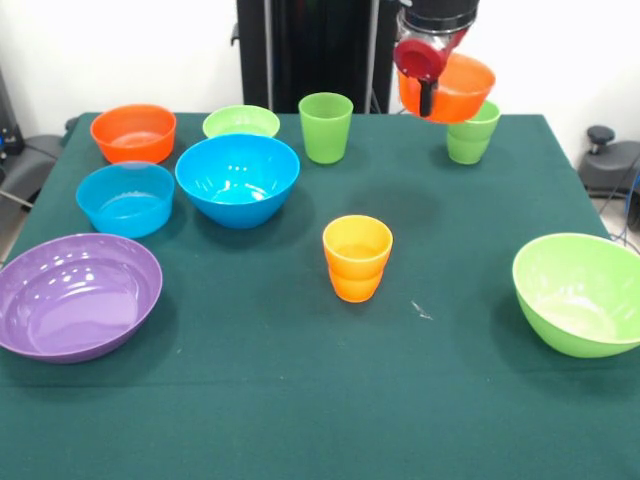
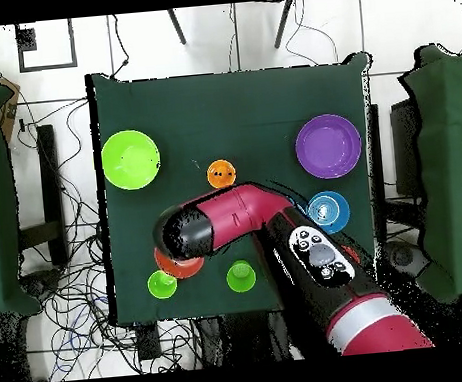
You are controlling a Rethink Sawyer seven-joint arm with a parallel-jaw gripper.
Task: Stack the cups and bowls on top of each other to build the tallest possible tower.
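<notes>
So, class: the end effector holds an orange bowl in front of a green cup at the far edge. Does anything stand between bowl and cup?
Nothing visible does. The orange bowl hangs in the end effector just in front of the green cup, with no other object between them.

Bright even light; glossy glare on bowls (image 1: 238, 178); soft shadows
</notes>
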